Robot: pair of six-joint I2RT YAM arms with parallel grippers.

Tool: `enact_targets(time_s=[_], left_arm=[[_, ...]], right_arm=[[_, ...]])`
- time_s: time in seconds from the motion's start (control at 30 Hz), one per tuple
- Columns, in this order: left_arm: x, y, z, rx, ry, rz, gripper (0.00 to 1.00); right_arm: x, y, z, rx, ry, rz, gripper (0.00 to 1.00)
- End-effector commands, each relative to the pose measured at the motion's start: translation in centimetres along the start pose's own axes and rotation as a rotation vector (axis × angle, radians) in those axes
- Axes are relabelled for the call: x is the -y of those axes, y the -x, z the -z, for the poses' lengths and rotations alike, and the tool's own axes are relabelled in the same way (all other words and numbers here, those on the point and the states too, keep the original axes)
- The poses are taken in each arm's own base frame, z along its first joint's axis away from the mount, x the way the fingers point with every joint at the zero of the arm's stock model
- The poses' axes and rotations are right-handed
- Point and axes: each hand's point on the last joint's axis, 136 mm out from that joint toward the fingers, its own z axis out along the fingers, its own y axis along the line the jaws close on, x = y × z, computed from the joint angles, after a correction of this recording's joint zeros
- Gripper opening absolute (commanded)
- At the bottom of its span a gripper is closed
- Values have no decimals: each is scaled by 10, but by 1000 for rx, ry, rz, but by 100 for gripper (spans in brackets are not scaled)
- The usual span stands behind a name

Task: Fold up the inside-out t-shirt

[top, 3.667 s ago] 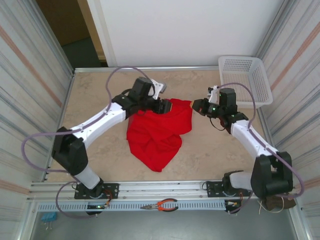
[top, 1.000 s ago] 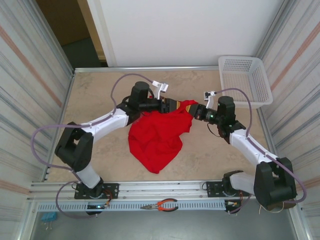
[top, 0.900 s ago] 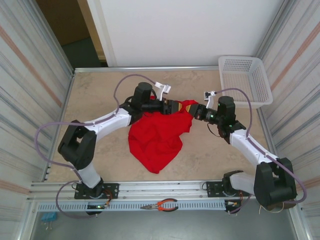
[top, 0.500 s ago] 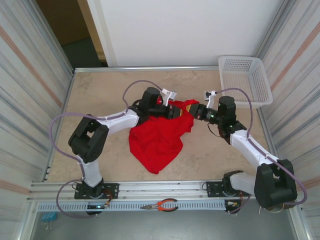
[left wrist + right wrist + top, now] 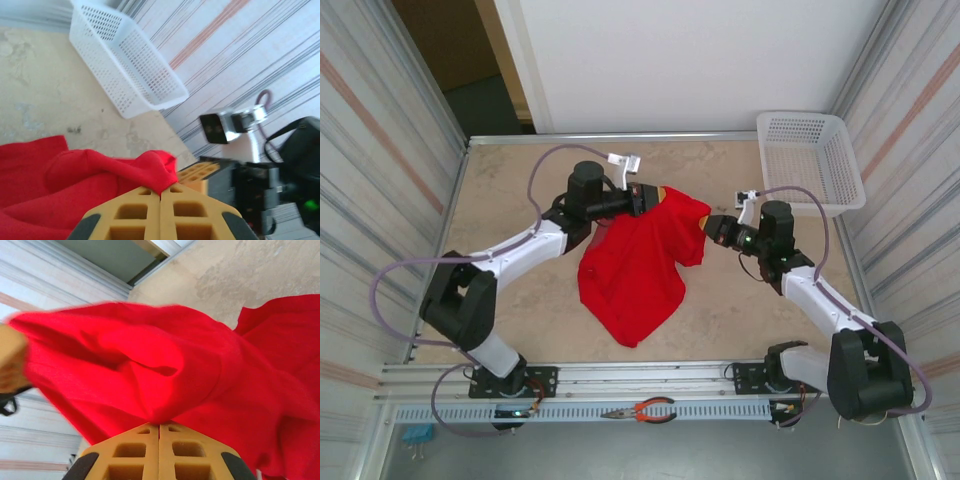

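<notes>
Red t-shirt (image 5: pixel 635 265) sits mid-surface in a rumpled heap, its lower point trailing toward the near edge and its upper edge raised off the beige surface (image 5: pixel 510 200) at two spots. At the far-left corner of the cloth the left claw (image 5: pixel 655 195) has it: fingers pressed together, a fold of red pinched right at the tips. The left wrist shows it clean, the left claw (image 5: pixel 160 195) with its two tan pads flush against each other and a ridge of the t-shirt (image 5: pixel 100 170) rising out from between them. On the right edge of the garment the right claw (image 5: pixel 708 228) is on it too, jaws together on the fabric. The right wrist view backs that up, the right claw (image 5: pixel 159 427) closed tight and the t-shirt (image 5: pixel 165 365) billowing straight out of the tips, stretched across toward the left claw (image 5: pixel 10 360) at the frame's left side. So the cloth spans between the two claws, which stand near each other, the rest drooping in wrinkles onto the surface. Further out: a white basket (image 5: pixel 812 160) at the far-right corner, well apart from the shirt, and orange-handled pliers (image 5: pixel 642 410) lying on the rail in front of the arm bases
</notes>
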Motion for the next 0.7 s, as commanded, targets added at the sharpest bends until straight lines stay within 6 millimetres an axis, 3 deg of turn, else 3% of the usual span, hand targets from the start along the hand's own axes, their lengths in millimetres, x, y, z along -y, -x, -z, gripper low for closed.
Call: enact_targets(time_s=[0.0,0.1,0.23,0.27,0.3,0.33,0.37,0.47,0.53,0.57,0.6,0.63,0.67], left_arm=[[30,26,12,73,-65,-40,0],[36,31,16,81,-57,-60,0],[47,40,23,118,-57,-82,0],[49,41,24,120,-44,-97,0],[51,40,24,115,-30,-111,0],[51,38,23,110,-17,-131,0],[53,36,21,100,-13,-140,0],[54,31,15,82,-18,-143,0],[55,28,11,73,-25,-139,0],[56,28,10,74,-27,-140,0],[57,29,10,76,-28,-138,0],[57,30,11,82,-27,-136,0],[58,31,12,87,-27,-140,0]], right_arm=[[11,1,-2,19,-27,-21,0],[2,4,2,24,-12,-28,0],[-24,12,13,52,4,16,0],[-34,14,15,56,32,22,4],[-43,14,16,60,52,31,23],[-53,14,15,64,67,46,48],[-64,12,13,65,79,69,64],[-78,1,-5,31,86,104,72],[-77,-9,-24,-8,94,96,70],[-74,-16,-34,-33,98,89,59],[-69,-22,-41,-55,94,84,39],[-64,-29,-49,-78,87,78,11],[-57,-38,-55,-102,74,71,0]])
